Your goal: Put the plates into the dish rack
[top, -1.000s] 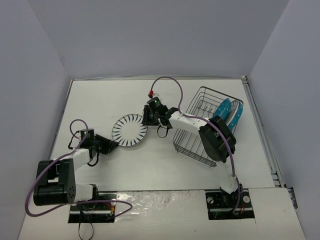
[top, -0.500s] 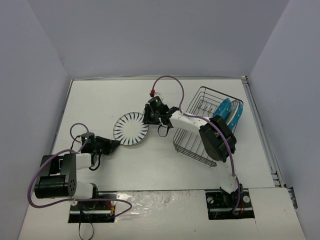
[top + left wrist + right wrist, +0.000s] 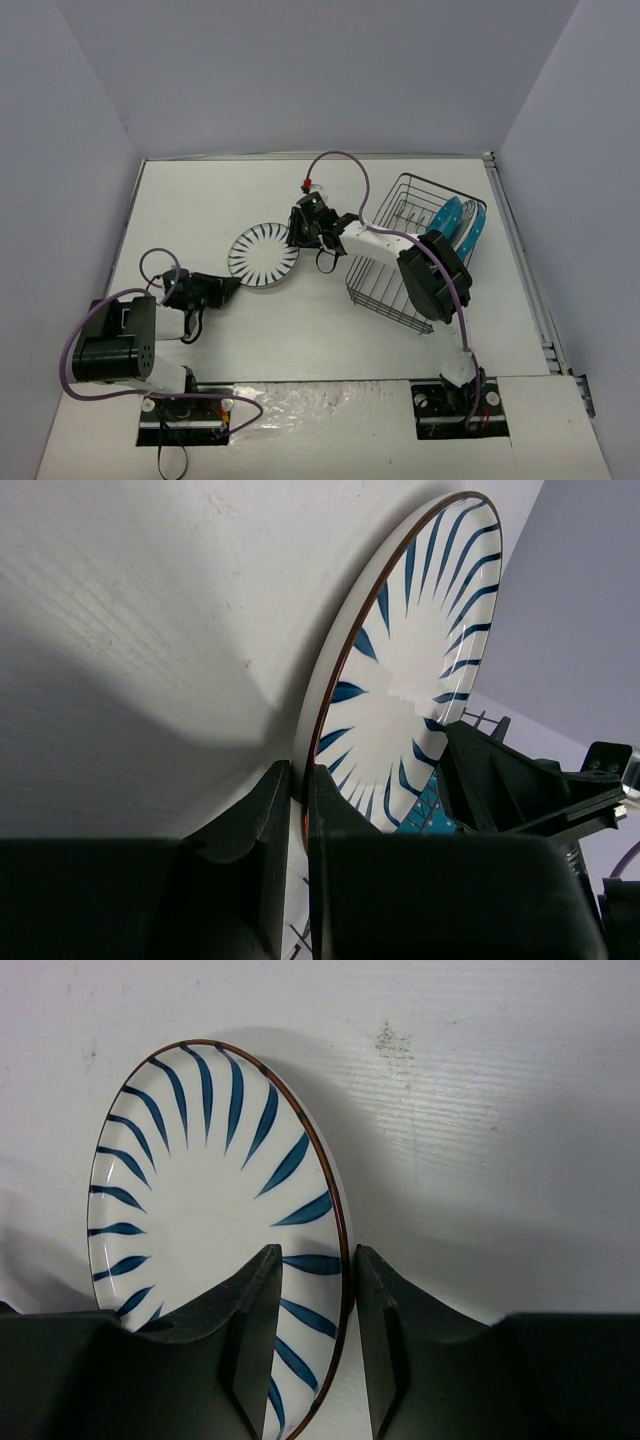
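A white plate with dark radial stripes (image 3: 263, 255) is tilted up off the table, left of the dish rack (image 3: 390, 290). My left gripper (image 3: 232, 284) is shut on its near-left rim; in the left wrist view (image 3: 298, 776) the rim sits pinched between the fingers and the plate (image 3: 400, 680) stands on edge. My right gripper (image 3: 298, 238) is at the plate's right rim; in the right wrist view (image 3: 318, 1260) its jaws are open and straddle the rim of the plate (image 3: 200, 1190). Two teal-blue plates (image 3: 458, 222) stand upright in the rack. The second striped plate does not show.
The black wire rack sits at the right of the table, with the right arm's elbow (image 3: 435, 280) over its near right part. Grey walls close in the table at the back and both sides. A purple cable (image 3: 340, 165) loops over the right arm.
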`<act>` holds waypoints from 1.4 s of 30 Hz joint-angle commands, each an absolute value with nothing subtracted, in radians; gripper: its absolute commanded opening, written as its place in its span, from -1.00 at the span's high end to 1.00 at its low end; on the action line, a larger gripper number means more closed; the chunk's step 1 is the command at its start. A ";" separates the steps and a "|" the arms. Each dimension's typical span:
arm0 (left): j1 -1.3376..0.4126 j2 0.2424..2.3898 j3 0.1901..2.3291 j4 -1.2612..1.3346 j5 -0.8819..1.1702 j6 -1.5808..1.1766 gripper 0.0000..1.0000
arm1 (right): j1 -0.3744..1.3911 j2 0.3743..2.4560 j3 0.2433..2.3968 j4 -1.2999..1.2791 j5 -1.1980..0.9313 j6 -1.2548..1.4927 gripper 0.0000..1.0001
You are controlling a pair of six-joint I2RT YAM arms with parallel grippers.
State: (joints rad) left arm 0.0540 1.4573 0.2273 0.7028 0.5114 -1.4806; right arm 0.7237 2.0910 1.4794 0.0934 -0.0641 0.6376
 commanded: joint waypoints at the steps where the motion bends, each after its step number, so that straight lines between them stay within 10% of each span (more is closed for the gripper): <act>1: 0.048 1.458 0.255 0.973 0.545 -1.576 1.00 | 0.730 2.092 1.520 0.102 -0.122 0.667 0.33; 26: 0.046 1.609 0.249 1.181 0.564 -1.649 1.00 | 0.681 2.167 1.526 0.112 -0.168 0.712 0.31; 42: 0.036 1.558 0.264 1.184 0.590 -1.686 1.00 | 0.675 2.147 1.339 0.585 -0.372 0.942 0.23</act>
State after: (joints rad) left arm 0.0391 1.6338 0.2192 1.0264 0.5537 -1.6364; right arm 0.6800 2.1750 1.3695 0.3809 -0.2915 0.8546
